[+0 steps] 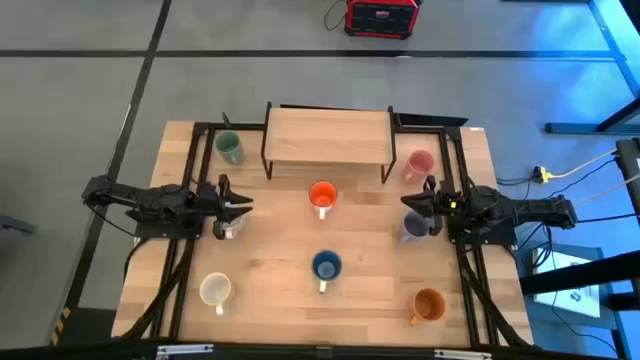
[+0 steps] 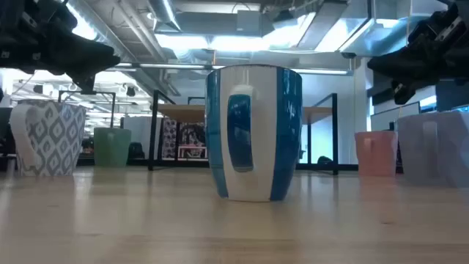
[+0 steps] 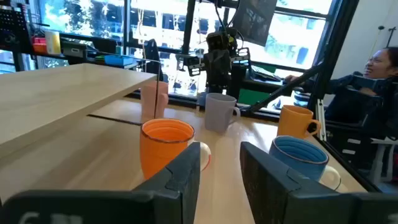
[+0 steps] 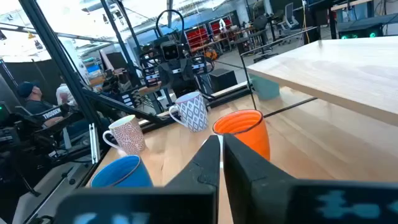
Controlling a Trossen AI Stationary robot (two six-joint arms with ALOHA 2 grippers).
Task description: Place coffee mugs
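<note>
Eight mugs stand on their bases on the wooden table (image 1: 260, 270): sage green (image 1: 229, 147), pink (image 1: 420, 163), orange-red (image 1: 322, 195), lavender (image 1: 415, 226), dark blue (image 1: 326, 266), cream (image 1: 215, 290), amber orange (image 1: 428, 305) and a patterned white one (image 1: 231, 228). My left gripper (image 1: 243, 207) is open and empty, above the patterned mug (image 2: 51, 136) at the table's left. My right gripper (image 1: 413, 207) is shut and empty, above the lavender mug (image 2: 432, 147) at the table's right. Both point toward the orange-red mug (image 3: 165, 146) (image 4: 242, 134).
A wooden shelf on a black frame (image 1: 327, 137) stands at the far middle of the table. Black frame rails (image 1: 190, 260) run along both sides. A person (image 3: 379, 68) sits beyond the table's right side, another (image 4: 34, 99) beyond its left.
</note>
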